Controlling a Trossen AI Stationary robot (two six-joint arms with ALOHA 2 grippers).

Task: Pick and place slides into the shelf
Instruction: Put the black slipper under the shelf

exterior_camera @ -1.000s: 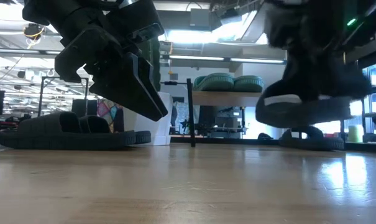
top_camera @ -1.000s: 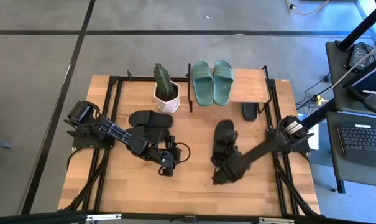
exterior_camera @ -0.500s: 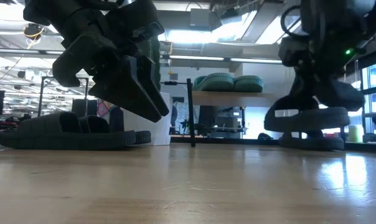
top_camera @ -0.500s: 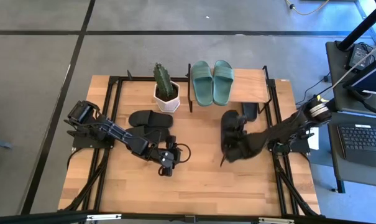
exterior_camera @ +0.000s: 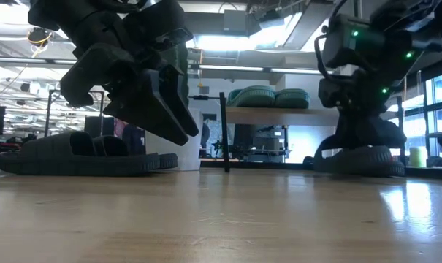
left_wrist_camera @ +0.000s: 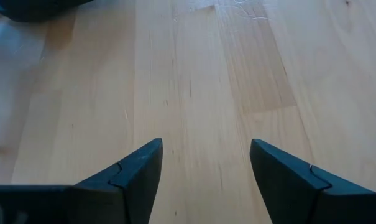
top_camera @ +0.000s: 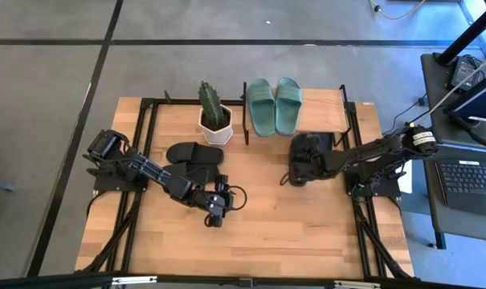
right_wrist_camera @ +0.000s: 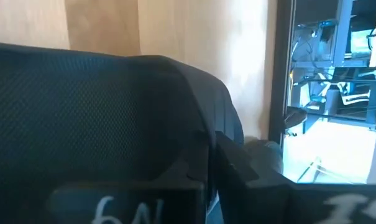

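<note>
The right arm has swung back across the wooden bench [top_camera: 259,229] over the past second, carrying a black slide [top_camera: 302,157] from the open middle to the foot of the shelf [top_camera: 321,119], where the shoe now sits low at the bench surface beside a second black slide [top_camera: 324,144] tucked under the top board. The right gripper [top_camera: 316,163] stays clamped on the strap, its fingers pinching the foam; the wrist camera is filled on its left by the slide's dimpled black surface, with the fingers dark along the bottom edge. In the low view the arm's body masks most of the shoe, leaving only its thick sole edge showing. The left arm has not moved: the left gripper [top_camera: 215,210] hangs over bare planks near the bench centre, its dark wedge-shaped fingers [left_wrist_camera: 135,168] spread apart with nothing between them. A sage-green pair [top_camera: 275,105] lies side by side on the shelf's pale board, ribbed straps up. Another black pair [top_camera: 194,154] rests flat near a cactus [top_camera: 211,105] in a white faceted pot.
</note>
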